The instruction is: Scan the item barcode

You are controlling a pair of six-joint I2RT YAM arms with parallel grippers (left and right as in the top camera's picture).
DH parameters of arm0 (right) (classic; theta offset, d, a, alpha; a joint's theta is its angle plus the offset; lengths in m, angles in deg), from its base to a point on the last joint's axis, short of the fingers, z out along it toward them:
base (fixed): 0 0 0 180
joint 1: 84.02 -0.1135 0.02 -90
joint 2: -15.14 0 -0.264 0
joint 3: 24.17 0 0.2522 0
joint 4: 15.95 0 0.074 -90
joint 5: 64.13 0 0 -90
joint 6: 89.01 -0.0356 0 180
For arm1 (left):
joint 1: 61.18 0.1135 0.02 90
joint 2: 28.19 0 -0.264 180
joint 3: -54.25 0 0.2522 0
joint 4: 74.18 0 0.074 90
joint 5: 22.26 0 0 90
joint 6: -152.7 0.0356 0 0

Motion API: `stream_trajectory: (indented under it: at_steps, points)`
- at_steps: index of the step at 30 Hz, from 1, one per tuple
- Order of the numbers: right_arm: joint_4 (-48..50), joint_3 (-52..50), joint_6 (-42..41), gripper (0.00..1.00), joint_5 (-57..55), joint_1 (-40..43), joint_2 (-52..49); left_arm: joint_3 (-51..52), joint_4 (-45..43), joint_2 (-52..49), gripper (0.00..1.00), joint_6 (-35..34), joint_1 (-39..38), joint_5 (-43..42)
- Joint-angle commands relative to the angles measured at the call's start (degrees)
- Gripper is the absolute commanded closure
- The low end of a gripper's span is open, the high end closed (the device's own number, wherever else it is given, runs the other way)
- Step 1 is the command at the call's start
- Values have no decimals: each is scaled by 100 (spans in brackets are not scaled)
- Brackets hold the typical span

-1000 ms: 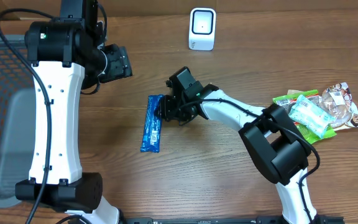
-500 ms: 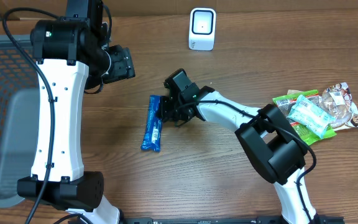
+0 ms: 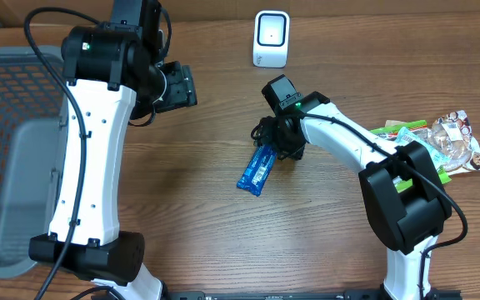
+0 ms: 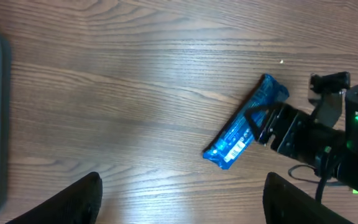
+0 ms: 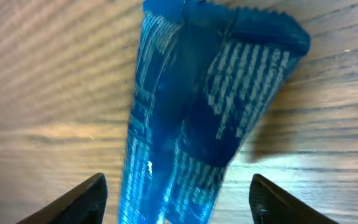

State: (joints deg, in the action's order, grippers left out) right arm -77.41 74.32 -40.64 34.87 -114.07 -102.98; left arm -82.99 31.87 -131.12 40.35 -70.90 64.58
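Overhead view has the long blue foil-wrapped bar point(image 3: 255, 171) lying slantwise on the brown wooden table point(image 3: 223, 242), about mid-table, with the right gripper point(image 3: 272, 143) parked over its upper end. The right wrist cam shows the black fingers point(image 5: 86, 196) spread either side of the wrapper without pinching it, so I'd say it's not gripping anything. The left gripper point(image 3: 177, 86) hangs further left, jaws wide, nothing in them.

What could go wrong, biggest first:
- **Arm clash:** the big white left arm point(image 3: 86, 167) reaches over the table's left side, so if both arms head for the bar at once they could bump.
- **Scanner knock:** the white boxy scanner point(image 3: 271, 39) stands free near the far edge, and a careless swing of the right arm up there could knock it over.
- **Wrapper slip:** smallest worry but likeliest imo. The wrapper looks slick and thin, so closing on just the end could let it droop, slip, or turn the barcode away from the scanner.

Room-wise, there's a wide bare stretch of wood between bar and scanner, plenty for the carry. A grey mesh basket point(image 3: 7, 100) borders the left, and the heap of colourful snack packets point(image 3: 427, 148) crowds the right edge — I'd steer clear of that side.
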Motion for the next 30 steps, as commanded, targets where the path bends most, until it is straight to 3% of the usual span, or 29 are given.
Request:
stream_trajectory:
  at_steps: [1,6,10,12,17,20,30]
  points:
    - [-181,57,472,26,339,299,304,-37,-35,-83,25,-63,-37,39]
    - [-177,63,1832,24,1303,811,332,2,-50,-85,26,-107,-140,37]
    - [144,61,4068,23,1281,1047,330,79,-157,-90,24,-195,-249,61]
    - [367,61,4544,23,1139,1051,326,142,-223,-90,23,-221,-251,61]
    - [831,61,4793,24,1102,1051,308,304,-232,-90,24,-256,-260,61]
    - [892,61,4983,32,1102,1051,291,334,-264,-90,23,-254,-260,61]
    - [909,57,4734,43,1182,1051,-160,334,-356,-90,23,-284,-271,59]
